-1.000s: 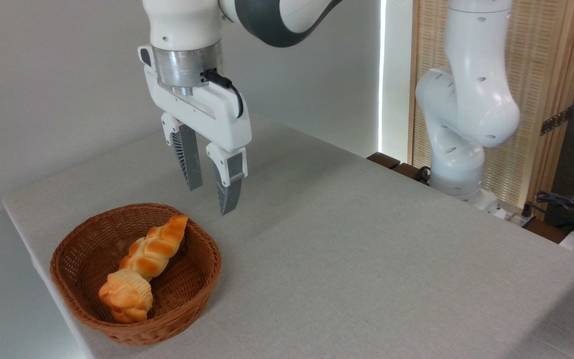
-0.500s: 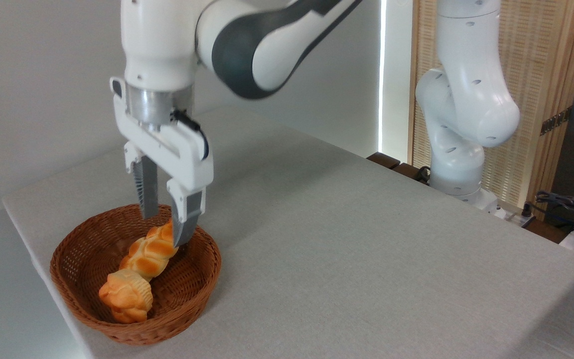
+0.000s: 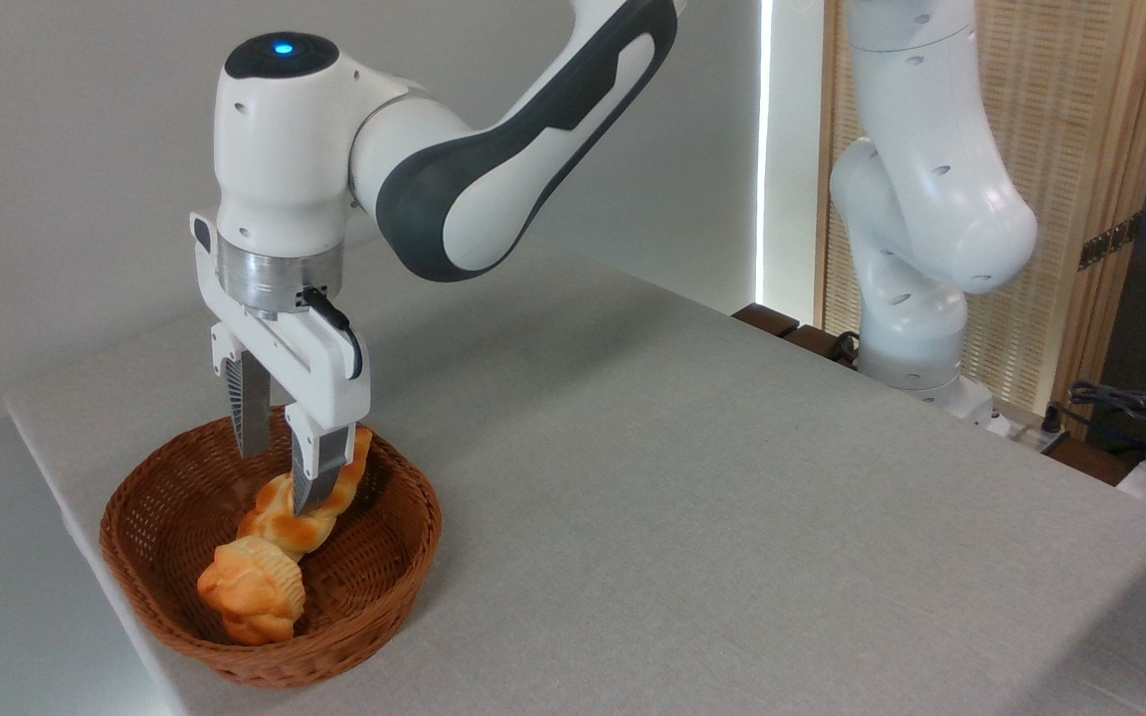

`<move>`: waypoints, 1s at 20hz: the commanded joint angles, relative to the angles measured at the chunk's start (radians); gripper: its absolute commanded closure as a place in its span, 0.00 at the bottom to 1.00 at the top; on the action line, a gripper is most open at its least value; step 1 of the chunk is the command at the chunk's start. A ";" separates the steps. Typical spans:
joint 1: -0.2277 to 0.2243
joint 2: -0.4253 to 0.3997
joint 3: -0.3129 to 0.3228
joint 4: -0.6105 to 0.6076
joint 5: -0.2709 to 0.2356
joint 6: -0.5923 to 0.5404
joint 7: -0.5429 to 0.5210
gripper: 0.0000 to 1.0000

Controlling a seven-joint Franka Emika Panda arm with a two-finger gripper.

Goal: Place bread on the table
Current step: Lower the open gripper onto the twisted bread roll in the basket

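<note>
The bread point(image 3: 286, 525), a long golden braided loaf, leans inside a brown wicker basket point(image 3: 420, 537) at the left end of the table point(image 3: 692, 497). My gripper point(image 3: 282, 480) has come down into the basket and stands open. Its two fingers straddle the loaf's upper half: one finger point(image 3: 253, 418) is behind the loaf, the other is in front and covers part of it. The loaf's top end pokes out to the right of the front finger. I cannot tell whether the pads touch the loaf.
A short ridged orange bun point(image 3: 253, 592) lies against the loaf's lower end at the basket's front. The arm's white base point(image 3: 916, 298) stands at the table's far right edge, with cables point(image 3: 1120, 403) beyond it. Grey cloth stretches right of the basket.
The gripper has moved left and down, from above the table beside the basket into the basket. Its fingers now sit on either side of the loaf. The loaf and bun have not moved.
</note>
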 commanded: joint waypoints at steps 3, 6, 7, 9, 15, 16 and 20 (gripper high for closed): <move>0.002 0.017 0.003 0.019 0.067 0.007 -0.001 0.00; 0.004 0.015 0.003 0.019 0.125 0.001 0.002 0.00; 0.004 0.015 0.003 0.019 0.138 0.001 0.007 0.00; -0.001 0.015 0.003 0.016 0.139 -0.002 0.007 0.00; -0.004 0.037 -0.018 0.013 0.139 -0.002 0.004 0.00; -0.004 0.037 -0.020 0.013 0.139 -0.002 0.003 0.00; -0.004 0.037 -0.018 0.016 0.142 0.000 0.005 0.27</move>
